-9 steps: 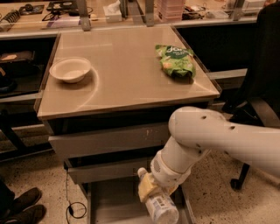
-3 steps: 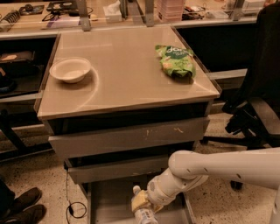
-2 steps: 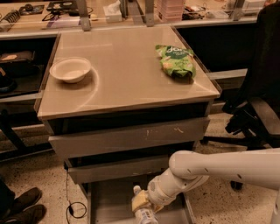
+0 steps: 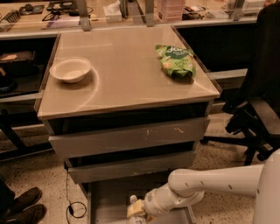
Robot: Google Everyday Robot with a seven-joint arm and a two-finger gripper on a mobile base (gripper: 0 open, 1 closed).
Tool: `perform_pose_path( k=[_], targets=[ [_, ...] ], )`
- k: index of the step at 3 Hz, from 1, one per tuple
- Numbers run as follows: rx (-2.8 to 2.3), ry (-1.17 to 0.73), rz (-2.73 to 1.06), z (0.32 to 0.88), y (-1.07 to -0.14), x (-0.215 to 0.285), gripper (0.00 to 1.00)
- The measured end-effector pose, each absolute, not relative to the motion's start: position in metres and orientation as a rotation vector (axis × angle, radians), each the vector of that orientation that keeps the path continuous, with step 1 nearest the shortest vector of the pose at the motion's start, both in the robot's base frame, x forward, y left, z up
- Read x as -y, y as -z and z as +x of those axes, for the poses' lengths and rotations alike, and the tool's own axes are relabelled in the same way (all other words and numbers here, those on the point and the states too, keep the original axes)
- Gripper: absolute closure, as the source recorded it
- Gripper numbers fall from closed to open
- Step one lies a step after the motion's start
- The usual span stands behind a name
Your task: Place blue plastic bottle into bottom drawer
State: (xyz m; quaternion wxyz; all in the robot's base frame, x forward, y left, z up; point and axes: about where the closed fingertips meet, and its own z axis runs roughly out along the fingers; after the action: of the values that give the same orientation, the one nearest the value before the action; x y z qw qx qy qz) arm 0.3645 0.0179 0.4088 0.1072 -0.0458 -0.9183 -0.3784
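**Room: warm-lit workshop, speckled floor**

Speckled terrazzo floor (image 4: 39, 173), with a black cable (image 4: 71, 206) looped on it left of the grey metal cabinet (image 4: 131, 136). The cabinet's tan top (image 4: 127, 74) shows soft glare. A cluttered workbench (image 4: 43, 19) runs along the back, with a tissue box (image 4: 113, 11) on it. Black office chair (image 4: 258, 105) at right. Dark shoes (image 4: 22, 206) bottom left.

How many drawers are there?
3. The top drawer and middle drawer are stacked under the tabletop; the bottom drawer is pulled out, with the robot's hand and the blue plastic bottle over it.
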Motion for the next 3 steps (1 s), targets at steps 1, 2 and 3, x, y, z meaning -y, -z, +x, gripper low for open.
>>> perform_pose_path(
  k=[1, 2, 3],
  targets=[
    [2.631, 1.173, -0.227, 0.363, -0.374, -0.028, 1.0],
    [2.608, 1.175, -0.237, 0.356, -0.367, -0.032, 1.0],
    [2.586, 1.213, -0.26, 0.359, -0.355, -0.037, 1.0]
  ],
)
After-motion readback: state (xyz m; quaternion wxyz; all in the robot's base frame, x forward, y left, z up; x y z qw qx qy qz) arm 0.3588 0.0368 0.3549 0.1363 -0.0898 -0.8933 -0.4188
